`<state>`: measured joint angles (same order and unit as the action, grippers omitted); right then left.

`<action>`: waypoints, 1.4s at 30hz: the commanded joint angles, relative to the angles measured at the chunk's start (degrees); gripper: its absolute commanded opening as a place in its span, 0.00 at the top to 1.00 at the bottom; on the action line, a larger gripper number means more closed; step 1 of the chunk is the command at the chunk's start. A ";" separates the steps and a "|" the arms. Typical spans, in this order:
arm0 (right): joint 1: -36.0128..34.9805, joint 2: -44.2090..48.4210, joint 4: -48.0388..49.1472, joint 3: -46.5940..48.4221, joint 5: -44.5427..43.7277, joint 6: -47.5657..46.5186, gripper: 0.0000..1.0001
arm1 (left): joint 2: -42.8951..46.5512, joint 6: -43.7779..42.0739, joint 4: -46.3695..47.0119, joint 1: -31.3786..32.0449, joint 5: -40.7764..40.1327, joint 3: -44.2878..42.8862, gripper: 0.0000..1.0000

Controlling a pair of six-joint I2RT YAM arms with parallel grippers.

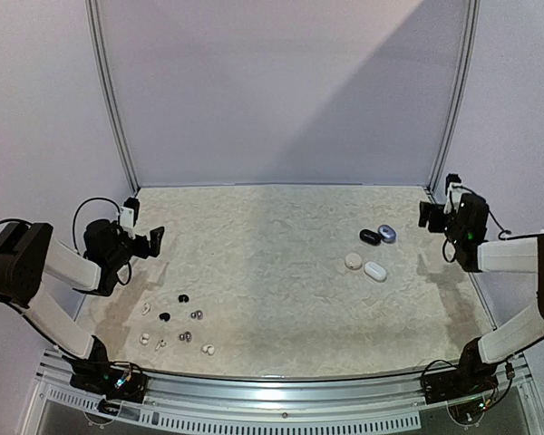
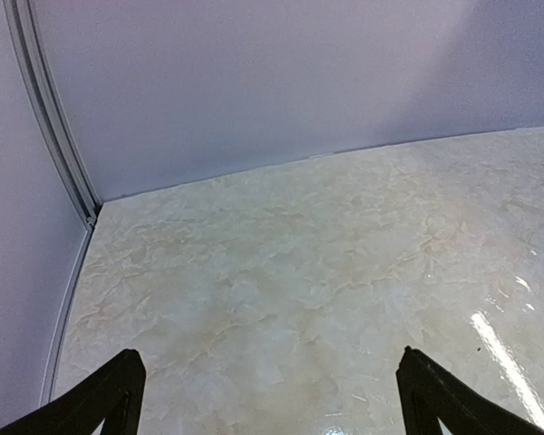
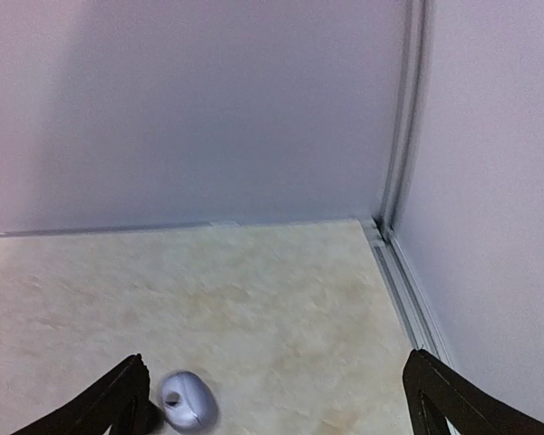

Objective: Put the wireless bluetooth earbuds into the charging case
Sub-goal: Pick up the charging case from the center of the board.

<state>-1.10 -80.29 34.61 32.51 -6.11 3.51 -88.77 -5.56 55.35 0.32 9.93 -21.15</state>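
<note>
The wireless bluetooth earbuds [image 1: 182, 296] lie scattered on the table's left front: several tiny white, black and grey buds. Charging cases sit closed at the right: a black case [image 1: 369, 236], a lavender case [image 1: 386, 233], a beige case [image 1: 353, 260] and a white case [image 1: 375, 271]. My left gripper [image 1: 154, 240] hovers open behind the buds, and its wrist view shows only bare table between the fingertips [image 2: 118, 390]. My right gripper [image 1: 426, 215] hangs open near the back right corner. The lavender case [image 3: 186, 401] lies by its left fingertip [image 3: 127, 399].
A marbled beige table [image 1: 272, 272] is enclosed by pale walls with metal corner rails [image 1: 449, 118]. A metal rail [image 1: 281, 385] runs along the near edge by both arm bases. The right wall rail [image 3: 403, 281] lies close beside my right gripper.
</note>
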 commanded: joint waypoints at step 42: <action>-19.94 -22.18 -63.98 27.37 12.87 -21.90 0.59 | 9.93 -11.96 -103.33 -3.23 27.54 -53.80 0.07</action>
<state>-20.62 -101.08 -30.79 58.81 4.80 -17.78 -79.61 -18.44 -45.45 -3.11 37.04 -74.35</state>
